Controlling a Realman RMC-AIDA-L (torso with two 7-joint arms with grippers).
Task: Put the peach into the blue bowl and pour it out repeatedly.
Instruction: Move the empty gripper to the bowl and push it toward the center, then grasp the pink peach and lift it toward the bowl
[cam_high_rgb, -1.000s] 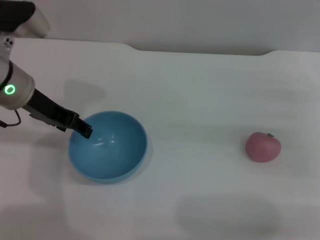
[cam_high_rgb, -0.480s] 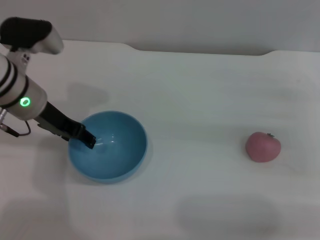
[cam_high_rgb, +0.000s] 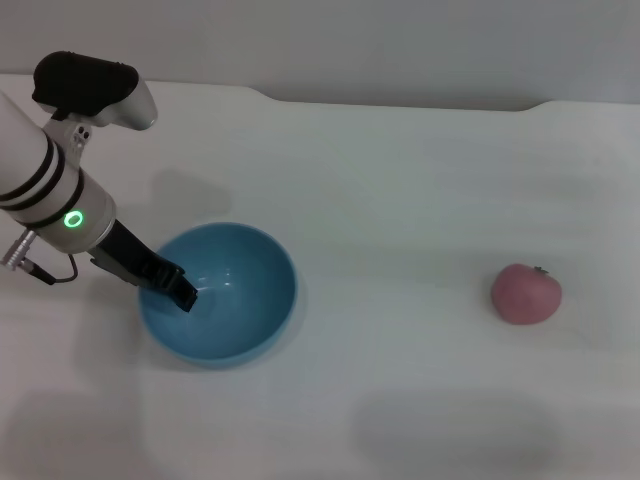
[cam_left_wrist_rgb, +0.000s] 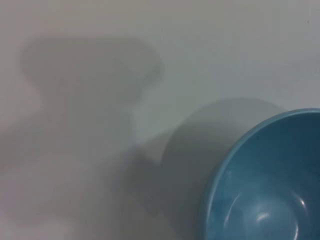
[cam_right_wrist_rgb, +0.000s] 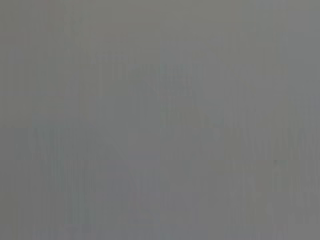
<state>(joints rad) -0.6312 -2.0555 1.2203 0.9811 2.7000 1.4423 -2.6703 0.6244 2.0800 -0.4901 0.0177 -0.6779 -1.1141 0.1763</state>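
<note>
Resting on the white table (cam_high_rgb: 400, 200) are two task things: one blue bowl (cam_high_rgb: 230, 300) and one peach (cam_high_rgb: 526, 294). One arm is in sight, the left one, and its gripper, the left gripper (cam_high_rgb: 178, 292), reaches down over the bowl's rim on the side toward the table's left edge, its dark tip at or just inside that rim. Whether its fingers are parted or closed on the rim cannot be told; only a single dark tip shows in the head view. A green ring light (cam_high_rgb: 74, 219) glows on the arm's white wrist.

The bowl stands upright, mouth up, in the left half of the table, nearer the front edge than the back one, and it holds nothing. The peach lies alone toward the right edge, well apart from the bowl, its tiny dark stem on top. In the left wrist view the blue bowl (cam_left_wrist_rgb: 270, 180) shows as one curved rim and a glossy inside, with the bare tabletop and the arm's shadow beside it. The right wrist view is a flat grey field, and the right gripper appears in no picture.
</note>
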